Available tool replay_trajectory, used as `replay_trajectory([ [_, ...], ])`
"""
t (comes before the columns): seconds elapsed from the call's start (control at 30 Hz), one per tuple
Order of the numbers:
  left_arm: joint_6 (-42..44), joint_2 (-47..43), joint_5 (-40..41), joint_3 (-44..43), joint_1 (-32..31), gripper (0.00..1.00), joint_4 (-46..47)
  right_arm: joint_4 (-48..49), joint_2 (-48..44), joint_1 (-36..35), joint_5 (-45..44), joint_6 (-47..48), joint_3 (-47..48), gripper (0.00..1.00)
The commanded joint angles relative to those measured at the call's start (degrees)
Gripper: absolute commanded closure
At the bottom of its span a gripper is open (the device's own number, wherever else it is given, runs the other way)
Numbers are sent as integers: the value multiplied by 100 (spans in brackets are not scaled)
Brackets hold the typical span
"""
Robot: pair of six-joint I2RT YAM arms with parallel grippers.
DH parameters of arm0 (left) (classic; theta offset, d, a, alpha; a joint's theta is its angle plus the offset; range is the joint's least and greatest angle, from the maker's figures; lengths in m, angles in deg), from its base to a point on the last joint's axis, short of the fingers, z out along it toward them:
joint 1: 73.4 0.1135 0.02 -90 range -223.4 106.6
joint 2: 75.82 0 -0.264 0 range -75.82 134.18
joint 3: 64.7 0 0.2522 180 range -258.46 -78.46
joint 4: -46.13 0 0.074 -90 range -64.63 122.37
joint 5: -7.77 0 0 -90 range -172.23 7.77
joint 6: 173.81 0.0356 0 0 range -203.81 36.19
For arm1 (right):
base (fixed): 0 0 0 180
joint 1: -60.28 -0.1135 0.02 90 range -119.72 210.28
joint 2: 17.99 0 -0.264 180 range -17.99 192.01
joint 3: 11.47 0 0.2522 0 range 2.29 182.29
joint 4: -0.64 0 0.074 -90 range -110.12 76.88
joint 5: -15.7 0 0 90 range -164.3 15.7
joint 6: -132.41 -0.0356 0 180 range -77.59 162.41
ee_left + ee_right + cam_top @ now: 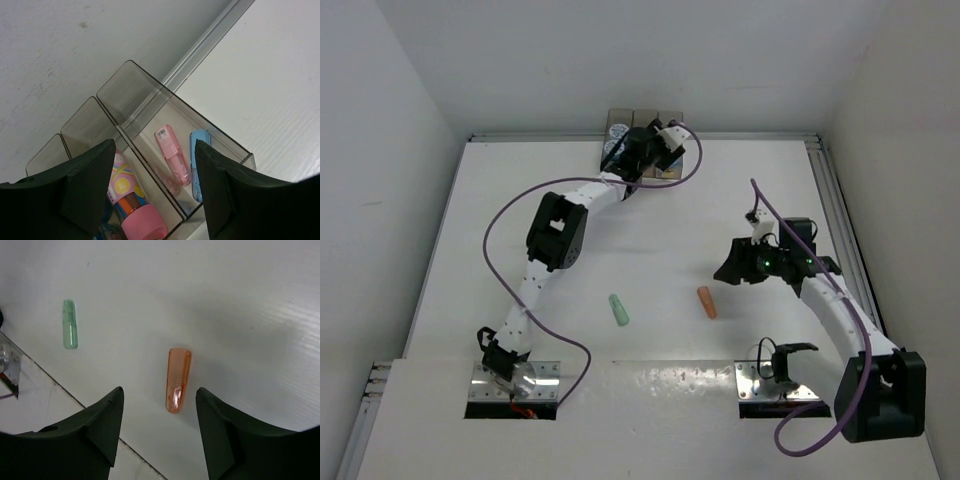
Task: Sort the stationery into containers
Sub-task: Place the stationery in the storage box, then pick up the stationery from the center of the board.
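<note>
Stationery, loose: an orange capsule (178,380) and a green capsule (70,324) lie flat on the white surface (740,190), well apart from each other, a little way out from the arm bases

Stationery, binned: the three joined translucent bins (665,117) stand in a row at the far edge of the surface. In the left wrist view, the right-hand bin (135,85) holds a pink capsule (172,155) and a blue capsule (199,165), lying side by side on its floor. The middle bin (90,120) holds a patterned piece with a pink cap (142,225); its full shape is hidden. In the top view, two round blue-and-white cylinders (616,129) sit at the left end of the row

Left fingers (87,185): spread wide above the bins, nothing between them

Right fingers (100,432): spread, hovering over the surface. The orange capsule lies below the gap, untouched, and the green capsule lies off to one side
</note>
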Motion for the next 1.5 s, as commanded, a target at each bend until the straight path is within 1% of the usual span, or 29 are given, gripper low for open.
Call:
replay_trajectory([
  [0.0,-251,-771,-14,-256,-16,29,-5,-370,-6,-337,-469,48,95,41],
  [0.03,-322,-938,-22,-247,-16,29,-171,-379,-41,-416,-609,-22,-10,42],
  [0.07,-514,-1322,-5,-212,1,29,-286,-362,-120,-609,-837,-49,-72,43],
  [0.1,-611,-1526,-22,-11,10,28,-383,-327,-156,-724,-944,-101,-142,43],
  [0.17,-963,-2334,-179,384,133,26,-621,-222,-217,-1101,-1313,-259,-291,43],
  [0.2,-1042,-2606,-250,917,177,25,-708,-169,-244,-1259,-1462,-321,-335,43],
  [0.23,-1174,-3183,-303,1218,264,24,-753,-38,-218,-1496,-1724,-435,-371,42],
  [0.27,-1218,-3494,-330,1508,309,23,-814,33,-174,-1585,-1857,-488,-388,42],
  [0.3,-1245,-3767,-347,2077,352,23,-989,112,-130,-1682,-1972,-584,-389,42],
  [0.33,-1271,-4283,-347,2335,423,22,-1077,252,-60,-1848,-2095,-629,-371,41],
  [0.37,-1315,-4540,-278,2590,484,22,-1296,288,132,-1928,-2348,-673,-293,41],
  [0.4,-1437,-4995,-260,3053,537,22,-1403,332,238,-2007,-2438,-734,-240,41],
  [0.43,-1526,-5200,-207,3284,703,22,-1508,376,353,-2182,-2543,-743,-170,40],
  [0.47,-1613,-5428,-207,3513,791,22,-1709,394,449,-2245,-2884,-769,-125,40],
  [0.5,-1710,-5892,-224,3750,871,22,-1763,429,590,-2289,-3009,-787,-73,40],
  [0.53,-1737,-6123,-277,4213,1054,22,-1807,508,661,-2342,-3149,-770,-63,40],
  [0.57,-1755,-6351,-312,4436,1126,22,-1912,534,731,-2377,-3386,-744,-29,40],
  [0.6,-1755,-6771,-356,4812,1248,22,-1948,552,897,-2429,-3449,-726,-11,40],
  [0.67,-1711,-7142,-400,5113,1302,22,-2157,526,1082,-2474,-3529,-734,77,41],
  [0.73,-1571,-7862,-444,5569,1320,21,-2159,500,1346,-2596,-3529,-769,235,42],
  [0.87,-1430,-8478,-479,6133,1285,21,-2159,526,1742,-2685,-3616,-831,393,44],
  [1.07,-1316,-8937,-593,6705,1267,21,-2291,465,2243,-2825,-3617,-857,578,47],
  [1.17,-1237,-9034,-646,6749,1267,21,-2361,386,2506,-2869,-3617,-919,631,52],
  [1.3,-1079,-9087,-865,6811,1267,21,-2467,359,2639,-2966,-3617,-972,622,70],
  [1.33,-1017,-9104,-996,6828,1267,22,-2554,341,2630,-2966,-3573,-954,657,82],
  [1.37,-747,-9122,-1259,6855,1267,23,-2633,246,2613,-2957,-3425,-928,727,86],
  [1.4,-527,-9122,-1897,6855,1258,23,-2747,97,2578,-2888,-3310,-884,876,90],
  [1.43,-168,-9165,-2225,6872,1206,24,-2975,-157,2516,-2652,-2813,-823,1295,94],
  [1.47,-42,-9192,-2689,6951,1145,24,-3038,-255,2472,-2484,-2486,-814,1577,96],
])
